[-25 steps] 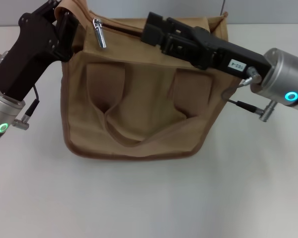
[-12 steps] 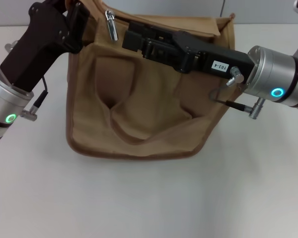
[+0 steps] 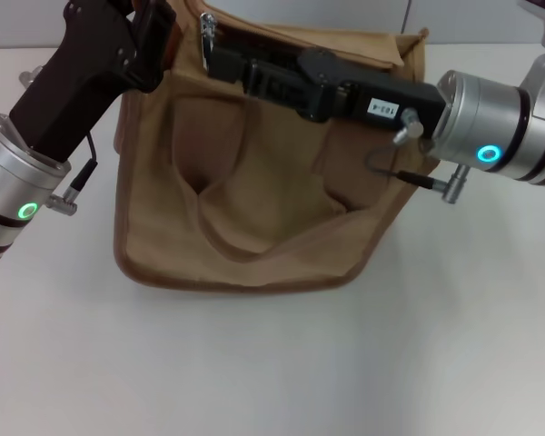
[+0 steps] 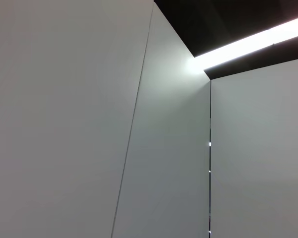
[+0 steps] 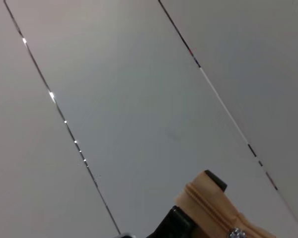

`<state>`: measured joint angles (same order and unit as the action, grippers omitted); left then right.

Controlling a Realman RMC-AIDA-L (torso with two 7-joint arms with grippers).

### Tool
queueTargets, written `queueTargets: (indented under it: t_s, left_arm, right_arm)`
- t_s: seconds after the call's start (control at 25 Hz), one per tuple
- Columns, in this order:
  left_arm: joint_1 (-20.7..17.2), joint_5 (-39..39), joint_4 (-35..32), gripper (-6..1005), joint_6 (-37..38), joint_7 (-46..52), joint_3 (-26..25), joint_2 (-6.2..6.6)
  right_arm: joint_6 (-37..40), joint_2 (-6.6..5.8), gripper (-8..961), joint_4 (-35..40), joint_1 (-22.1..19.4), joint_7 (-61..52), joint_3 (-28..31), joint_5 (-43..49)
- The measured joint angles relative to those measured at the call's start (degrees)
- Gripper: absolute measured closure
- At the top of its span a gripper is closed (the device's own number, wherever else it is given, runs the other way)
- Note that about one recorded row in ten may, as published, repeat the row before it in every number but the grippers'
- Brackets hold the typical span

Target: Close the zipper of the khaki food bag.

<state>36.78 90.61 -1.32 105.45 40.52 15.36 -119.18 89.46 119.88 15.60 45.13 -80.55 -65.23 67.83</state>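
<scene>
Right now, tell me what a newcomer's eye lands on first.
The khaki food bag fills the middle of the white table. The right gripper lies across its top toward the silver zipper pull. The left gripper is at the bag's upper left corner.

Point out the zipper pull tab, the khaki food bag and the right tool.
zipper pull tab (image 3: 206, 34): head view, on the silver metal tab.
khaki food bag (image 3: 254, 227): head view, front panel.
right tool (image 3: 220, 56): head view, fingertip end.
</scene>
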Motion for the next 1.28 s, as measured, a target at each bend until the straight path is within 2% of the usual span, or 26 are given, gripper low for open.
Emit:
queueTargets:
  t_s: [0.32, 0.72, 0.92, 1.28]
  left_arm:
    - [0.2, 0.0, 0.0, 940, 0.1, 0.0, 0.0, 0.00]
    - [0.9, 0.0, 0.0, 940, 0.0, -0.1, 0.0, 0.01]
    - [1.2, 0.0, 0.0, 940, -0.1, -0.2, 0.0, 0.01]
    - [1.5, 0.0, 0.0, 940, -0.3, 0.0, 0.1, 0.00]
  right_arm:
    - [1.9, 0.00, 567, 0.6, 0.6, 0.0, -1.7, -0.8]
    - [-1.7, 0.00, 570, 0.6, 0.7, -0.4, -1.9, -0.9]
    - [1.2, 0.00, 571, 0.8, 0.6, -0.5, -2.5, -0.9]
    - [-1.1, -0.05, 575, 2.8, -0.1, -1.2, -4.0, -1.2]
